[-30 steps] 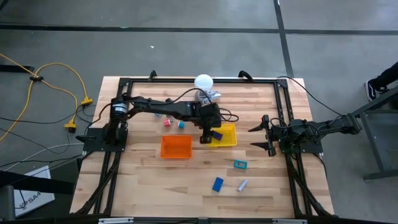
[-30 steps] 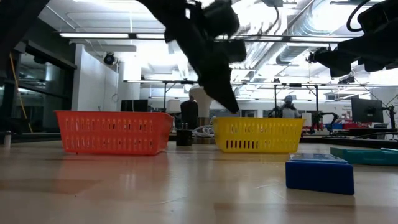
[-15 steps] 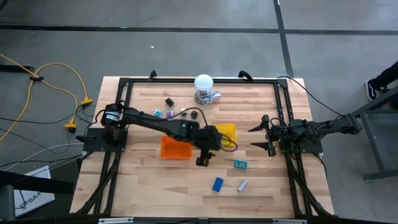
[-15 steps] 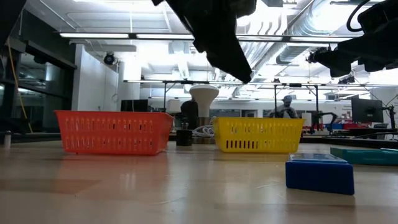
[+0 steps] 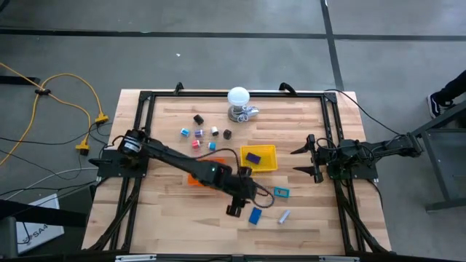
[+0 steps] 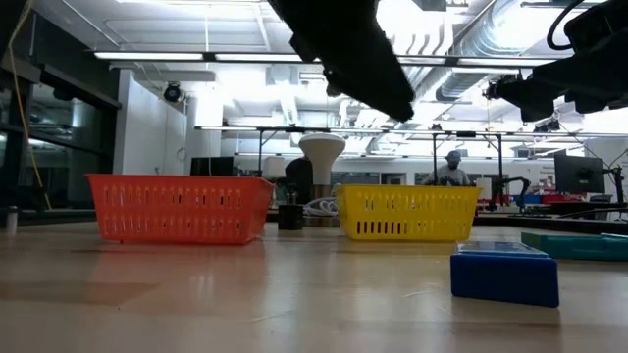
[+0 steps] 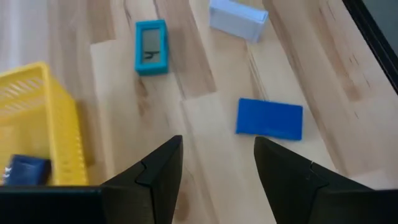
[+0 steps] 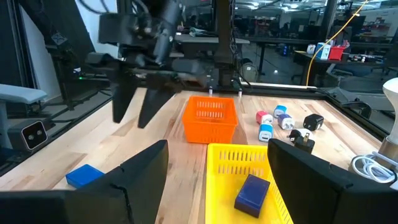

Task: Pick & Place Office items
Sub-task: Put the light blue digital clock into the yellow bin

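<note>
My left gripper (image 5: 234, 209) (image 7: 217, 168) hangs open above the table, just left of a flat blue block (image 5: 255, 215) (image 7: 269, 118) that lies flat on the wood. A teal block (image 5: 281, 192) (image 7: 151, 46) and a pale grey block (image 5: 283, 216) (image 7: 238, 17) lie flat beyond it. A dark blue block (image 5: 253, 156) (image 8: 252, 191) lies inside the yellow tray (image 5: 268, 166). Several small bits (image 5: 198, 134) sit near the far left. My right gripper (image 5: 306, 161) (image 8: 217, 180) waits open at the table's right side.
The orange tray (image 5: 194, 177) (image 6: 177, 208) stands left of the yellow tray (image 6: 407, 212), partly under my left arm. A white ball on a metallic base (image 5: 238, 96) stands at the far edge. Bare wood lies along the near edge and near left.
My left gripper has swung from over the yellow tray toward the table's near edge and now hangs beside the flat blue block. The dark blue block that was at its fingers lies in the yellow tray. My right arm has kept still.
</note>
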Action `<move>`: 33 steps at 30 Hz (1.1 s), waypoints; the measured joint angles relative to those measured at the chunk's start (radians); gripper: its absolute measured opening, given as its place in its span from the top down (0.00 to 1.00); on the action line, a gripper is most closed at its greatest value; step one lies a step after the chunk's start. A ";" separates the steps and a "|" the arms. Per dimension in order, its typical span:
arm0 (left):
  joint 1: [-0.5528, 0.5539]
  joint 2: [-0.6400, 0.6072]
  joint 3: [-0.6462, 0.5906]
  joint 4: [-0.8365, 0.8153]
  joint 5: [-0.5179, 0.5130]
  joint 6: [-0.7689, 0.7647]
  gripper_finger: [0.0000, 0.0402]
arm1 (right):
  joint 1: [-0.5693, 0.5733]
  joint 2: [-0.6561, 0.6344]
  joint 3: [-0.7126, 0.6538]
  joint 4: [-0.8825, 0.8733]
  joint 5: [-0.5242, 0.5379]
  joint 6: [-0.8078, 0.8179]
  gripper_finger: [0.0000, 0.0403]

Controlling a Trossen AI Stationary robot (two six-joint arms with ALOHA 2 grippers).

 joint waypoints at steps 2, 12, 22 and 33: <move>-0.008 0.012 0.000 0.018 0.000 -0.023 0.53 | 0.000 0.000 0.000 0.000 0.000 0.000 0.35; -0.020 0.022 0.000 0.059 0.004 -0.041 0.53 | 0.000 0.000 0.000 0.000 0.000 0.000 0.35; -0.020 0.022 0.000 0.087 0.053 -0.035 0.53 | 0.000 0.000 0.000 0.000 0.000 0.000 0.35; -0.023 0.021 0.000 0.248 0.115 -0.039 0.53 | 0.000 0.000 0.000 0.005 0.001 0.000 0.35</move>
